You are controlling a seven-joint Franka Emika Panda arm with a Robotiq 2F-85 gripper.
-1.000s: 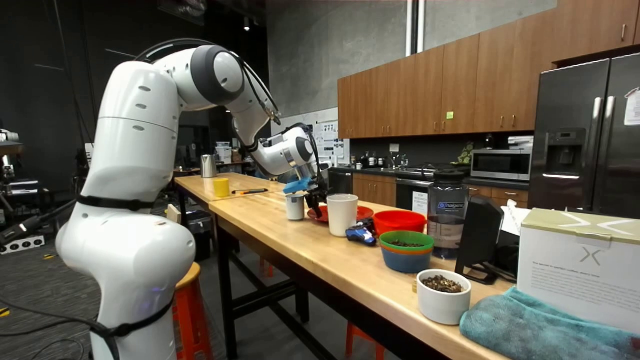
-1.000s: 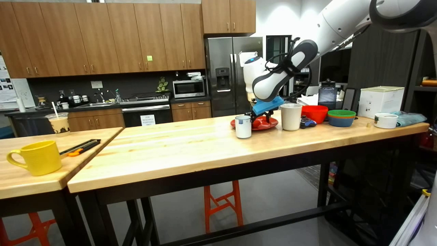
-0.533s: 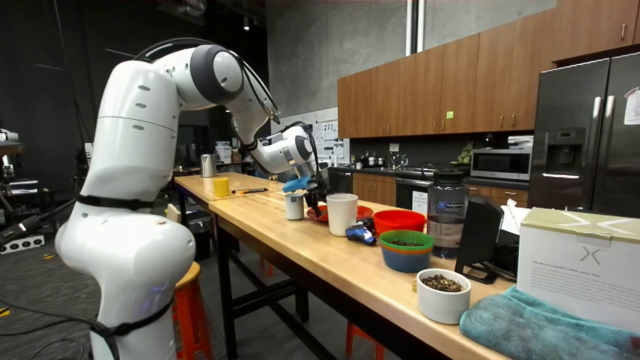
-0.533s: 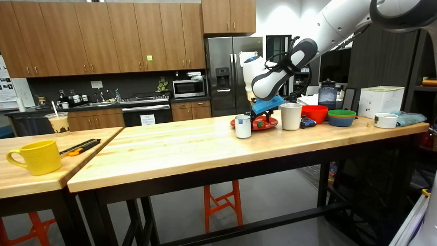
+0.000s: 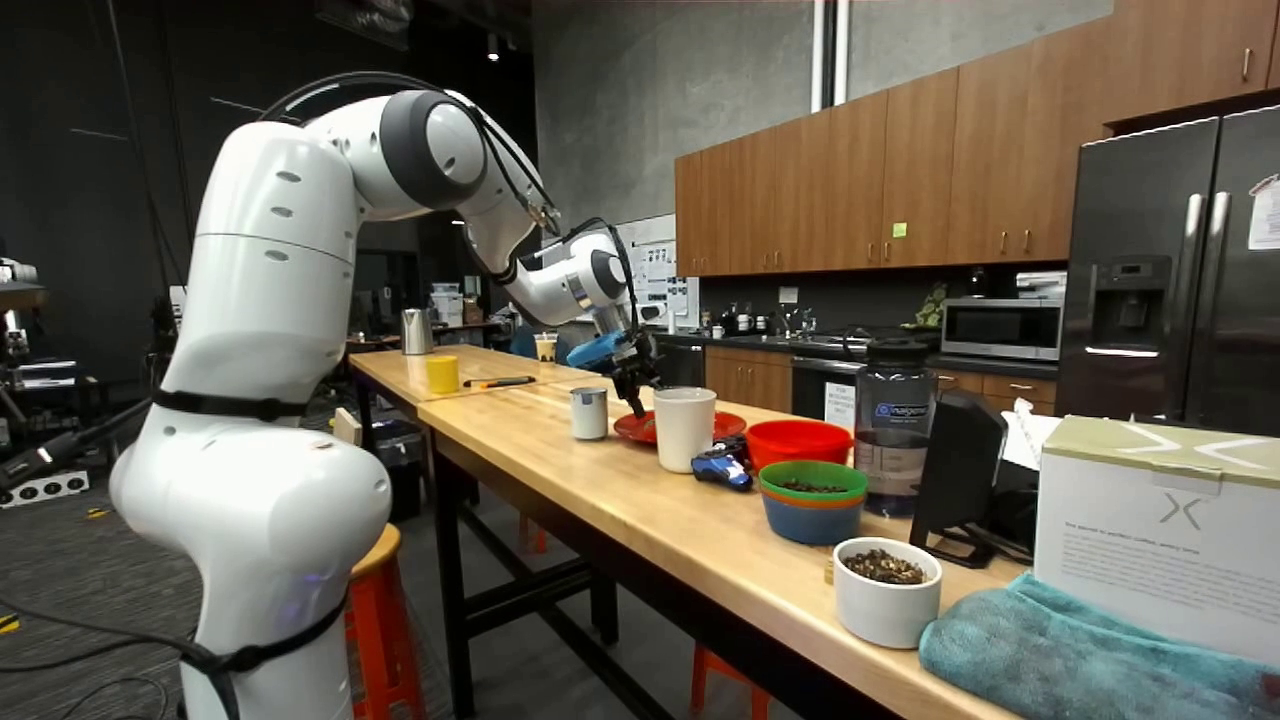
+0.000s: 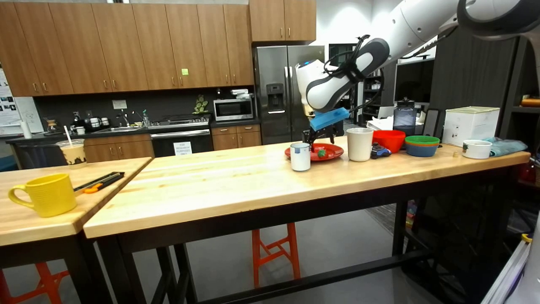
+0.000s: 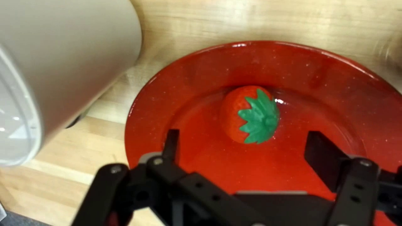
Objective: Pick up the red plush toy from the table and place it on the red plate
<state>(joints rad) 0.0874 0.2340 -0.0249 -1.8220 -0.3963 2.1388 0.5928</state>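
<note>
The red toy (image 7: pixel 250 114) looks like a strawberry with a green leafy top. It rests on the red plate (image 7: pixel 188 78) in the wrist view. In an exterior view the toy (image 6: pixel 321 153) shows as a green spot on the plate (image 6: pixel 336 153). My gripper (image 7: pixel 243 139) is open, with its fingers wide apart and nothing between them. In both exterior views the gripper (image 6: pixel 322 145) (image 5: pixel 646 398) is just above the plate, tilted, apart from the toy. In an exterior view a white cup partly hides the plate (image 5: pixel 729 425).
A tall off-white cup (image 6: pixel 360 145) stands close beside the plate. A small white mug (image 6: pixel 300 157) stands at the plate's other side. A blue and black device (image 6: pixel 379 151), a red bowl (image 6: pixel 389 141) and stacked bowls (image 6: pixel 422 146) stand past the tall cup.
The toy's green top came into view on the plate between my fingers, and the toy is let go. My gripper has since risen and tilted away from it.
</note>
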